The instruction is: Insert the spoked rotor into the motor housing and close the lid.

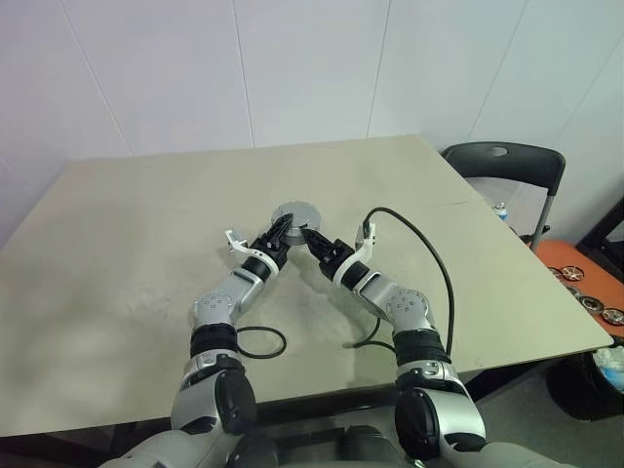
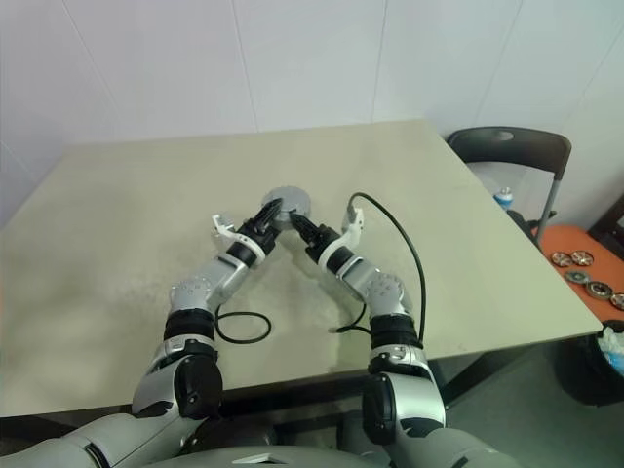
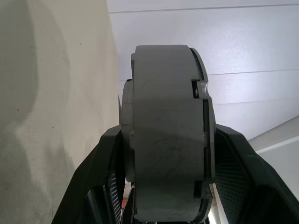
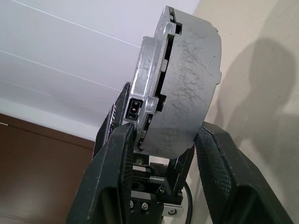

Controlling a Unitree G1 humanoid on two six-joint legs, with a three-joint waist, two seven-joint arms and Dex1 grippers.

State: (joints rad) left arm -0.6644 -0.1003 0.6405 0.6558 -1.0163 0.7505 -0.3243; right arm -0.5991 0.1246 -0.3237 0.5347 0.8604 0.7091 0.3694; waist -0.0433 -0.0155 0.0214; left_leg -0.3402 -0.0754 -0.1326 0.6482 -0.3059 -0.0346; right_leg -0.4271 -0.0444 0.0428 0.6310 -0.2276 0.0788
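Observation:
A round grey motor housing (image 1: pixel 295 214) is held up above the table (image 1: pixel 127 224), edge-on between both grippers. My left gripper (image 1: pixel 282 227) is shut on it from the left, its fingers (image 3: pixel 110 158) pressed on the two flat faces of the housing (image 3: pixel 163 130). My right gripper (image 1: pixel 311 235) meets it from the right, and its fingers (image 4: pixel 119 154) lie against both sides of the housing (image 4: pixel 187 84). A thinner notched plate (image 3: pixel 206 116) sits flush on one face, and I cannot tell whether it is the lid. The spoked rotor is hidden.
A black cable loop (image 1: pixel 261 341) lies on the table near my left elbow, and another cable (image 1: pixel 429 253) arcs from my right wrist. A dark chair (image 1: pixel 507 161) stands past the table's right rear corner. An orange surface (image 1: pixel 583 278) with several round metal parts lies at the far right.

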